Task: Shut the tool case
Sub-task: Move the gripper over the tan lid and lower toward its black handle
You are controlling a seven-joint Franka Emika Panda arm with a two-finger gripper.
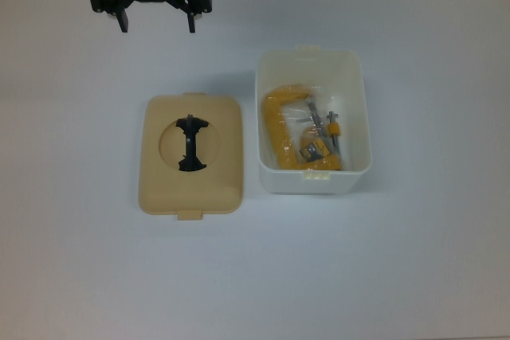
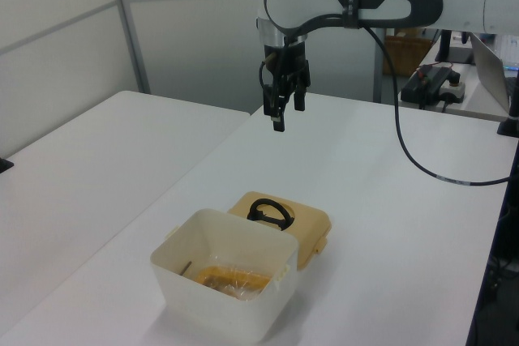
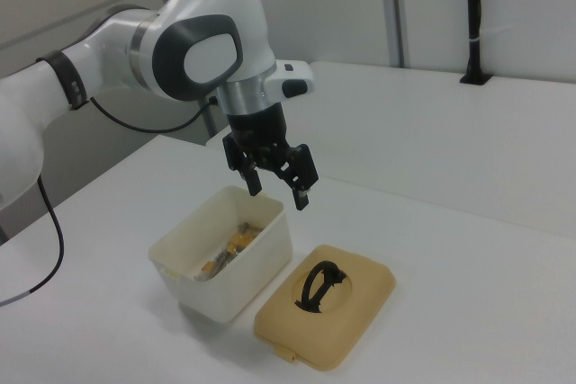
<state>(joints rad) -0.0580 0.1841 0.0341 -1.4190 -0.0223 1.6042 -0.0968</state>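
The tool case lies open on the white table, in two parts. Its white tub (image 1: 287, 182) (image 2: 212, 297) (image 3: 241, 278) holds a yellow clamp (image 1: 278, 128) wrapped in clear plastic. Its tan lid (image 1: 224, 174) (image 2: 311, 225) (image 3: 358, 312) lies flat beside the tub, on the top view's left, with the black handle (image 1: 190, 144) standing up from its round recess. My gripper (image 1: 157, 23) (image 2: 285, 113) (image 3: 277, 193) hangs open and empty in the air. It is beyond the lid, toward the top view's upper edge, and touches nothing.
A black cable (image 2: 413, 151) runs from the arm across the table on the left view's right. A second table (image 2: 73, 160) stands at the left view's left. Bare white tabletop surrounds the case.
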